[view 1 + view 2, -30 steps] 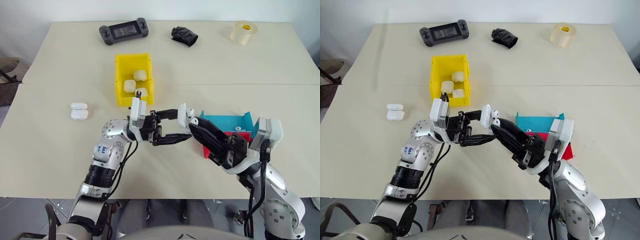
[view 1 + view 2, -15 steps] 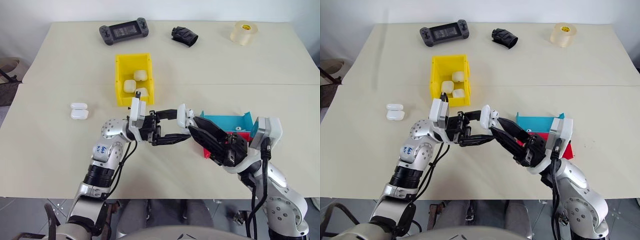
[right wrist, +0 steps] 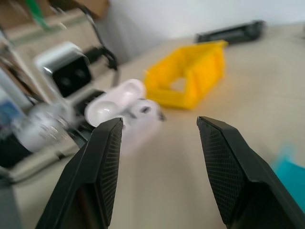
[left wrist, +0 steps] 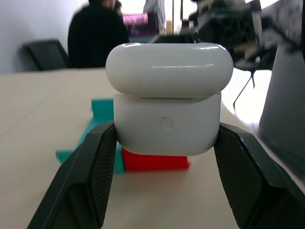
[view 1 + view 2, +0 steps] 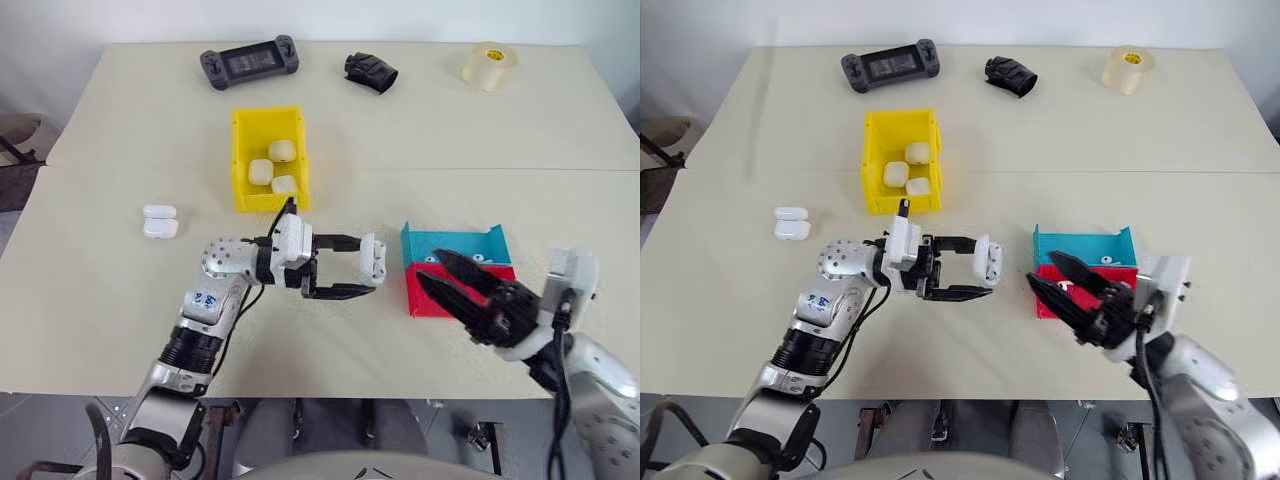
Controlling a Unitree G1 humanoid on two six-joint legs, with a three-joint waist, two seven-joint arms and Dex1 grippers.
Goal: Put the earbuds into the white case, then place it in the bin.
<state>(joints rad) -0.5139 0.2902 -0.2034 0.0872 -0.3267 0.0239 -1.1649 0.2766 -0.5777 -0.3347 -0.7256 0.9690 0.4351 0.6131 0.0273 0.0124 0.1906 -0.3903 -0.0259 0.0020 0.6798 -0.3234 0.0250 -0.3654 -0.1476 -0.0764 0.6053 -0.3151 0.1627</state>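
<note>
**Left tool holds the case above the bench, right tool spread beside the trays**

The left tool [image 5: 350, 268] points level toward the robot's right and clamps the white case [image 5: 372, 258] between its two black fingers [image 4: 90, 176], clear of the bench [image 5: 120, 320]. In the right wrist view the case's lid stands wide open. Whether the earbuds are inside cannot be told.

The right tool [image 5: 445, 280] is near the blue tray [image 5: 452, 245] and the red tray [image 5: 430, 298], its fingers [image 3: 228, 176] standing apart with nothing between them, well clear of the held case.

The bin [image 5: 266, 157] sits further back on the bench, behind the left tool, with three small white blocks [image 5: 270, 172] lying in it. One more white case lies open to the robot's left. Along the far edge are a handheld game console [image 5: 247, 62], a black crumpled object [image 5: 369, 72] and a roll of tape [image 5: 489, 65].
</note>
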